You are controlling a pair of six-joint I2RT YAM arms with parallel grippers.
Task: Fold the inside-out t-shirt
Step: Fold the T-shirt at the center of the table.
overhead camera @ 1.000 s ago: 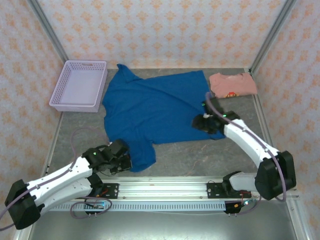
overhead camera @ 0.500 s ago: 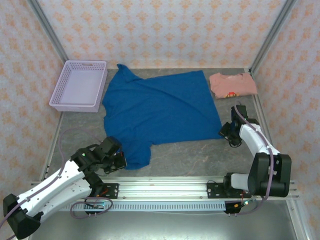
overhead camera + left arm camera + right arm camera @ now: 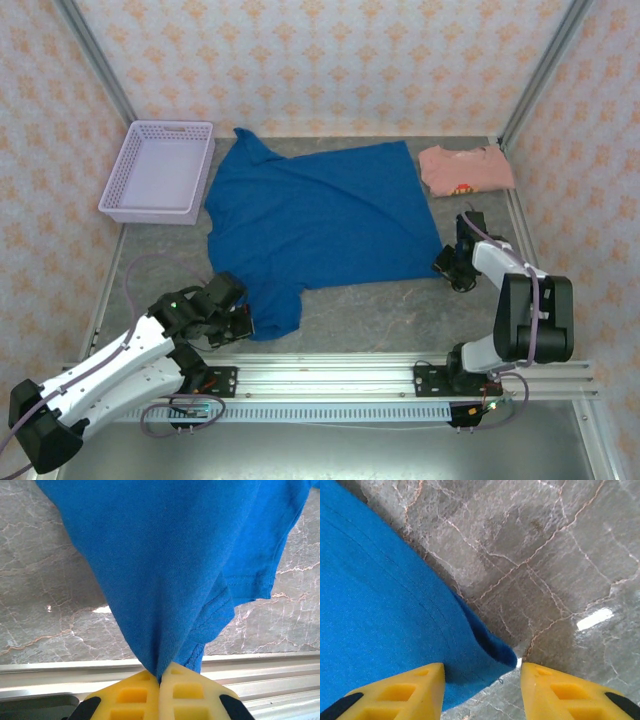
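Sleeve drawn back; corner re-approached
Top: the inside-out t-shirt (image 3: pixel 315 225) is spread mid-table (image 3: pixel 380 300), its sleeve now pulled toward the near edge. Left wrist: the left gripper (image 3: pixel 160 677) is clamped on it. Right wrist: jaws of the right gripper (image 3: pixel 481 670) are parted astride the hem corner, perhaps for regrasping.

Lavender basket (image 3: pixel 160 165), folded pink shirt (image 3: pixel 465 168), marble table (image 3: pixel 380 300)
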